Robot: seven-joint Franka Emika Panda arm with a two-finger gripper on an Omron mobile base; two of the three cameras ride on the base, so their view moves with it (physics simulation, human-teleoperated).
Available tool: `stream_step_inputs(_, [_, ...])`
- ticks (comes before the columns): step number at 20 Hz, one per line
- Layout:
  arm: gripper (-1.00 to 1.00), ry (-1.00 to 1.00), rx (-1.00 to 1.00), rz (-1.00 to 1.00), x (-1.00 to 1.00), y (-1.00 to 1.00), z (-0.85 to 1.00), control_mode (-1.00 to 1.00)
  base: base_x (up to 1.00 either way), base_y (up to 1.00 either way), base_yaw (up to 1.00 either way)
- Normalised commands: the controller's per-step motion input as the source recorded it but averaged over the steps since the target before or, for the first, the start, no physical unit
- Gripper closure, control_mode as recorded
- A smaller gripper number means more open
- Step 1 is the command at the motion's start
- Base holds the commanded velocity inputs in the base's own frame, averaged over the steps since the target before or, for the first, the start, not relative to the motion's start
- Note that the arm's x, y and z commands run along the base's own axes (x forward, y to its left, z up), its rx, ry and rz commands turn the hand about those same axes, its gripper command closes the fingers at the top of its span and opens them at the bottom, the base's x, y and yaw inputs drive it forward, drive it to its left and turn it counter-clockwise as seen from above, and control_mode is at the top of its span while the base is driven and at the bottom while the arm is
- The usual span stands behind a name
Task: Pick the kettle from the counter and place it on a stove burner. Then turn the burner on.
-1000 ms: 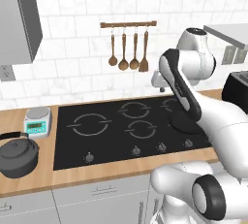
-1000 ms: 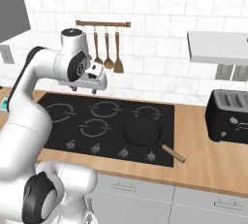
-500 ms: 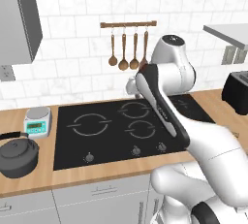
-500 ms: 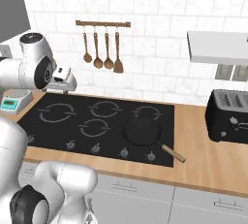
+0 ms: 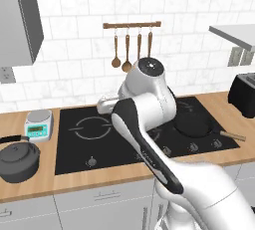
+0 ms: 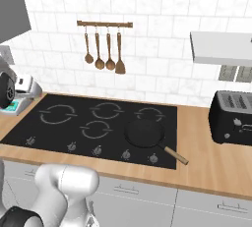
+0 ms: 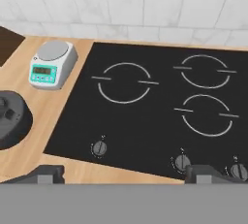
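Note:
The dark-grey kettle point(image 5: 18, 160) stands on the wood counter point(image 5: 35, 188) left of the black cooktop; its rounded edge shows at the left of the hand view point(image 7: 10, 119). The large ring stove burner point(image 5: 90, 126) point(image 7: 125, 83) point(image 6: 58, 114) has nothing on it. My gripper point(image 5: 101, 106) point(image 6: 28, 87) hovers high over the cooktop's left half, up and right of the kettle. In the hand view its fingertips point(image 7: 47, 173) stand far apart, so the gripper point(image 7: 125, 174) is open and holds nothing.
A white kitchen scale point(image 5: 39, 124) point(image 7: 52, 64) sits behind the kettle. A black frying pan point(image 5: 196, 124) point(image 6: 145, 132) covers the cooktop's right burner. A black toaster point(image 6: 233, 117) stands far right. Knobs point(image 7: 100, 147) line the cooktop's front edge; utensils point(image 5: 132, 50) hang on the wall.
The arm has swung left from the cooktop's right side to above its left half, and the jaws have spread a little wider. The kettle and pan have stayed put.

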Motion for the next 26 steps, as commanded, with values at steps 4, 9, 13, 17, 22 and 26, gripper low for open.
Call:
stream_step_inputs(4, [-1.0, -0.05, 0.0, 0.24, -0.16, 1.0, -0.09, -1.0, 0.0, 0.0, 0.0])
stream_step_inputs(9, [-1.0, -0.02, -0.03, 0.33, -0.03, 1.0, -0.33, -1.0, 0.0, 0.0, 0.0])
stream_step_inputs(13, [-1.0, -0.02, -0.08, 0.3, 0.01, 1.0, -0.46, -1.0, 0.0, 0.0, 0.0])
stream_step_inputs(17, [-1.0, 0.0, -0.1, 0.29, 0.12, 1.0, -0.43, -1.0, 0.0, 0.0, 0.0])
stream_step_inputs(22, [-1.0, 0.11, -0.36, 0.08, 0.56, 1.0, -0.05, -1.0, 0.0, 0.0, 0.0])
stream_step_inputs(26, [-1.0, 0.09, -0.22, 0.0, 0.18, 0.51, -0.01, -1.0, 0.0, 0.0, 0.0])
